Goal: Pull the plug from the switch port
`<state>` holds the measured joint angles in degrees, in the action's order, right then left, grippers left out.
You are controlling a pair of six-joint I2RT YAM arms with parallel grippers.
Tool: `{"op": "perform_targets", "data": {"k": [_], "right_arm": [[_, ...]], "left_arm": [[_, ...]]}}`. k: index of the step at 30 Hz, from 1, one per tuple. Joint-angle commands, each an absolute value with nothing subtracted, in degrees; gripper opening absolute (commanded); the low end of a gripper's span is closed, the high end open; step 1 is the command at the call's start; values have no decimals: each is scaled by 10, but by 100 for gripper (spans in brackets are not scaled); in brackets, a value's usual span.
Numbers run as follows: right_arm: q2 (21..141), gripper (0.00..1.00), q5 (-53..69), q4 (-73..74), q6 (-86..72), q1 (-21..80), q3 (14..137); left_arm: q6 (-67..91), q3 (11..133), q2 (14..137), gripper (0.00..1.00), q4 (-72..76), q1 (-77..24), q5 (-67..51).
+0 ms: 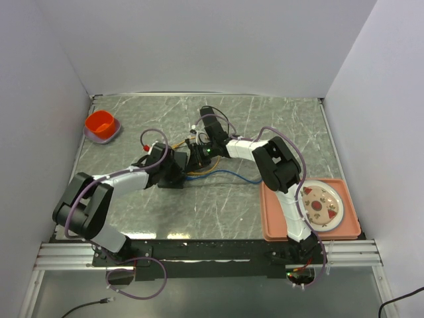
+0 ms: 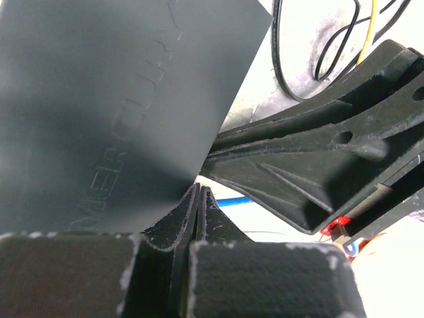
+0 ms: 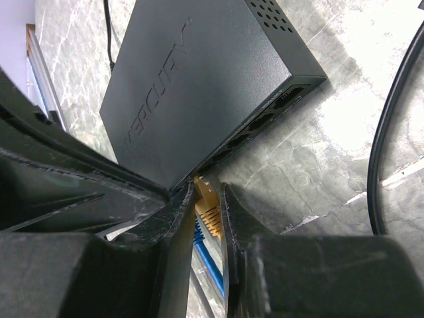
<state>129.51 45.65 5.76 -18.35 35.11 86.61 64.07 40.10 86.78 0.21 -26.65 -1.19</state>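
The flat matte-black switch box [image 3: 199, 73] lies on the marble table, its row of ports [image 3: 258, 122] along the right long edge. A yellow plug [image 3: 211, 209] with a blue cable [image 3: 207, 255] behind it sits in the switch port [image 3: 199, 179] at the near end of that row. My right gripper [image 3: 207, 192] is shut on the yellow plug, one finger on each side. My left gripper [image 2: 199, 193] is shut with nothing between its fingers, its tips down against the edge of the box [image 2: 99, 112]. From above, both grippers meet at the box [image 1: 173, 173].
An orange bowl [image 1: 101, 124] stands at the back left. A pink tray [image 1: 273, 225] with a white plate [image 1: 322, 205] is at the front right. Blue and yellow cables [image 1: 228, 175] trail across the middle, and a black lead [image 3: 381, 152] curves beside the box.
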Motion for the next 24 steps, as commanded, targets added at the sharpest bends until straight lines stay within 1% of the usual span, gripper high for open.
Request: {"op": "perform_targets", "data": {"k": [1, 12, 24], "right_arm": [[1331, 0, 388, 138, -160, 361, 843], [1306, 0, 376, 140, -153, 360, 804], [1280, 0, 363, 129, -156, 351, 776]], "left_arm": [[629, 430, 891, 1, -23, -269, -2], [639, 455, 945, 1, -33, -264, -2], [636, 461, 931, 1, -40, -254, -2]]}}
